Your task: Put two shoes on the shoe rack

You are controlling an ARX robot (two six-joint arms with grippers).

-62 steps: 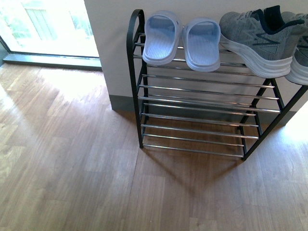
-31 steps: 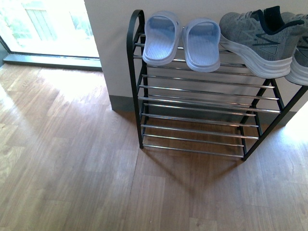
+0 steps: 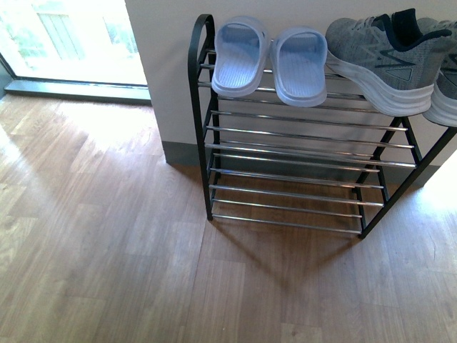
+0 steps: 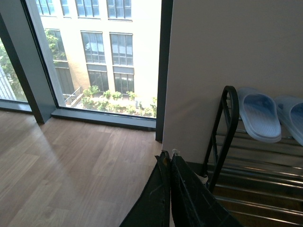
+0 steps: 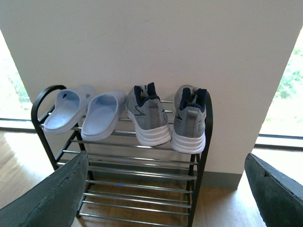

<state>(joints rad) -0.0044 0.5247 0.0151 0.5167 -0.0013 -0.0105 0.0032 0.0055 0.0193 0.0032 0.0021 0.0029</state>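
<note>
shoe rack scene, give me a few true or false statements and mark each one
1. Both pale blue slides sit on the top shelf of the shoe rack. True.
2. The grey sneakers lie on the floor. False: they are on the top shelf beside the slides.
3. The left gripper is open wide. False: its fingers are together, holding nothing.
4. The lower shelves hold no shoes. True.
5. The right gripper grips a sneaker. False: it is open and apart from the rack.
</note>
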